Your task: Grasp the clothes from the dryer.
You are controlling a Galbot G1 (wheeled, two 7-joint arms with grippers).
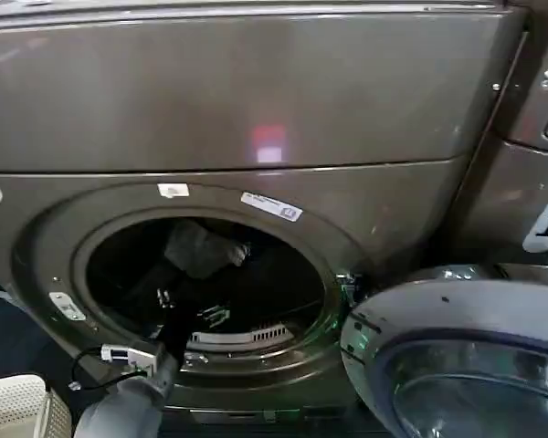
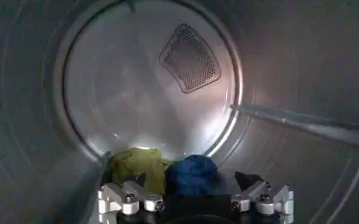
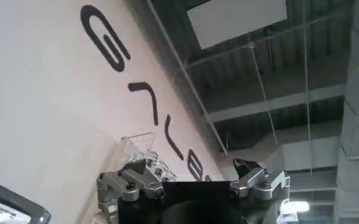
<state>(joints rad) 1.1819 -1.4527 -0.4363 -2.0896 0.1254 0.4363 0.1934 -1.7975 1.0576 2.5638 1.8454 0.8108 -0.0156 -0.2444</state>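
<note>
At the far left of the head view, a pale mesh basket [image 1: 18, 406] shows at the bottom corner. Just beside it, the left arm [image 1: 128, 406] reaches up through the round porthole of the dryer [image 1: 256, 100], a bronze-grey front-loader. The left gripper [image 1: 190, 308] is inside the dark drum. In the left wrist view its fingers [image 2: 130, 198] stand wide apart, holding nothing. The clothes [image 2: 164, 170] lie just beyond them, low in the drum against the back wall — a yellow-green piece on one side, a dark blue one touching it. A mesh vent [image 2: 190, 58] sits higher on that back wall. To the right, the silver-rimmed door [image 1: 457, 356] hangs swung open. Farther right stands a neighbouring machine [image 1: 539, 137]. The right gripper [image 3: 194, 182] is well away from the dryer, pointing up along a white wall with dark lettering — its fingers spread wide, empty.
</note>
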